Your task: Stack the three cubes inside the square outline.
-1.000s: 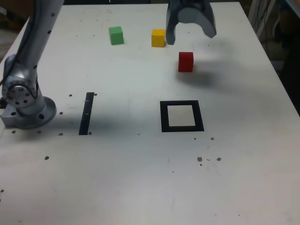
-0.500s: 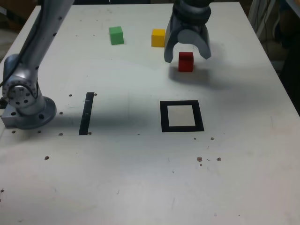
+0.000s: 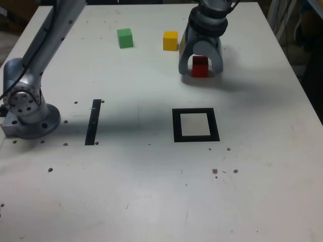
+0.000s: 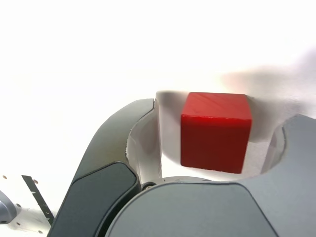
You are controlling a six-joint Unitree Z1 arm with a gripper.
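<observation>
the claw (image 3: 201, 70) is down around the red cube (image 3: 200, 67), one finger on each side of it. its jaws stand well apart, wider than the cube, and the wrist view shows a gap between the cube and each finger, so it has hold of nothing. the red cube sits on the white counter (image 3: 151, 191), beyond the square outline (image 3: 196, 135) as the exterior view shows it, and its shadow falls on the surface beside it.

the yellow cube (image 3: 170, 41) rests on the counter near the claw, a bit towards the exterior view's left and farther back than the red one. the green cube (image 3: 125, 38) sits well apart from both, farther to the exterior view's left, about level with the yellow.

the square outline is black with a pale centre, and none of the cubes is inside it. a straight black strip (image 3: 93, 122) lies to its left in the exterior view, between the outline and the round base (image 3: 38, 123) of the arm (image 3: 50, 40), which reaches up out of the picture at the top edge. small dark specks dot the counter.
</observation>
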